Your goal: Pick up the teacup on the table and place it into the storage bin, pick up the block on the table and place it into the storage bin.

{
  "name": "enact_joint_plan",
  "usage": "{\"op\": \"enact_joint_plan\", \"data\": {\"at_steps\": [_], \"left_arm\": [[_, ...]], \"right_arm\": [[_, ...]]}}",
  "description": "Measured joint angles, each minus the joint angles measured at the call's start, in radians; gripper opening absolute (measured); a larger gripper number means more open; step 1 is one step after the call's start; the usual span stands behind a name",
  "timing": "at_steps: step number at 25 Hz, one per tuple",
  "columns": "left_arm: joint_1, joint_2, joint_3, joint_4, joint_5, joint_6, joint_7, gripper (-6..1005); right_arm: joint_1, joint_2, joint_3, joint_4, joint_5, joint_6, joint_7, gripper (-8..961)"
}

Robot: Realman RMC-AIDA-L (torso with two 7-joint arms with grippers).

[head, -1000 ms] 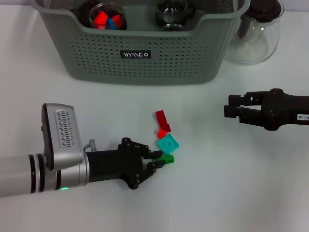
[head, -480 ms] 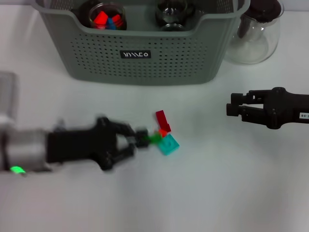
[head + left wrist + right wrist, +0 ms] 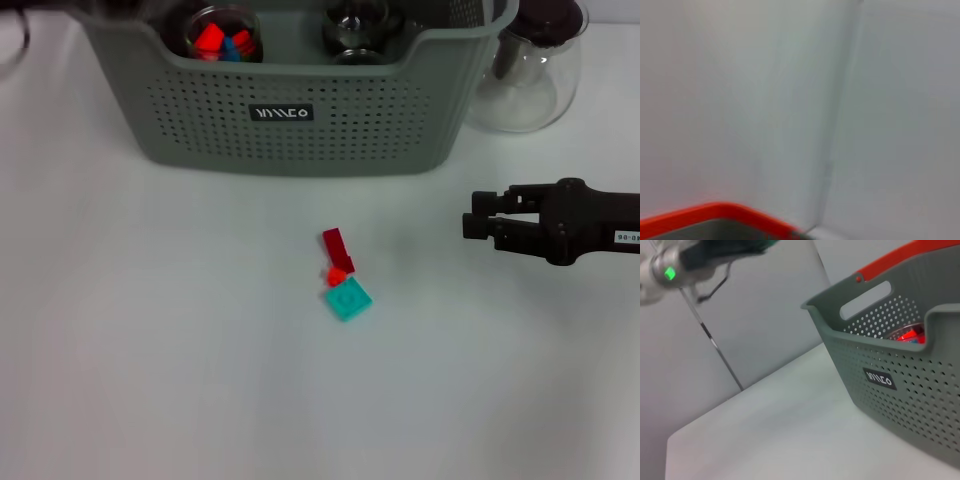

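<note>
The grey-green storage bin (image 3: 300, 115) stands at the back of the table. Inside it are a glass teacup (image 3: 222, 35) holding red and blue pieces and a second glass teacup (image 3: 355, 30). On the table lie a dark red block (image 3: 337, 247), a small orange-red block (image 3: 336, 275) and a teal block (image 3: 348, 298), touching one another. My left arm (image 3: 105, 8) is a blur at the bin's far left corner. In the right wrist view my left gripper (image 3: 757, 246) hangs high beside the bin (image 3: 890, 365), shut on a green block (image 3: 765, 244). My right gripper (image 3: 472, 225) hovers open at the right, holding nothing.
A clear glass teapot (image 3: 530, 70) with a black lid stands right of the bin. The left wrist view shows only a pale wall and the bin's orange-red rim (image 3: 715, 212). Bare white table surrounds the blocks.
My left gripper lifted the green block off the table and swung up and back to the bin's far left corner. The right gripper stayed nearly still.
</note>
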Motion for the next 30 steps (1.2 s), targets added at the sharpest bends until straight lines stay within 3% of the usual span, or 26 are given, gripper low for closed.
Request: {"op": "enact_joint_plan", "data": {"at_steps": [1, 4, 6, 9, 15, 18, 22, 24, 26, 28, 30], "left_arm": [[-0.072, 0.050, 0.066, 0.017, 0.053, -0.126, -0.138, 217], [-0.144, 0.093, 0.154, 0.020, 0.163, -0.272, -0.269, 232], [-0.194, 0.108, 0.228, 0.017, 0.283, -0.376, -0.357, 243], [-0.256, 0.111, 0.312, -0.007, 0.465, -0.477, -0.463, 259], [-0.343, 0.078, 0.421, -0.072, 0.742, -0.588, -0.639, 290], [-0.352, 0.047, 0.433, -0.068, 0.798, -0.618, -0.658, 306], [-0.351, 0.031, 0.416, -0.038, 0.800, -0.627, -0.671, 338], [-0.321, 0.017, 0.381, 0.033, 0.754, -0.611, -0.660, 369], [-0.246, -0.011, 0.334, 0.160, 0.632, -0.572, -0.595, 400], [-0.136, -0.039, 0.299, 0.275, 0.430, -0.506, -0.465, 431], [-0.020, -0.052, 0.288, 0.331, 0.211, -0.422, -0.327, 462]], "right_arm": [[0.001, 0.000, 0.000, 0.000, 0.000, 0.000, 0.000, 425], [0.001, 0.001, -0.001, 0.000, 0.000, 0.000, 0.000, 425], [0.002, 0.001, -0.001, 0.000, 0.000, 0.000, 0.000, 425], [0.002, 0.002, -0.001, 0.000, 0.000, -0.001, -0.004, 425], [0.005, 0.003, -0.001, 0.000, 0.001, -0.001, -0.010, 425], [0.006, 0.003, -0.001, 0.000, 0.000, 0.001, -0.010, 425], [0.007, 0.003, -0.001, 0.000, 0.000, 0.002, -0.011, 425], [0.006, 0.002, -0.001, 0.000, 0.000, 0.000, -0.011, 425], [0.005, 0.002, 0.000, 0.000, 0.000, 0.000, -0.011, 425], [0.004, 0.001, 0.003, 0.000, 0.001, -0.001, -0.011, 425], [0.003, 0.000, 0.004, 0.000, 0.002, -0.001, -0.011, 425]]}}
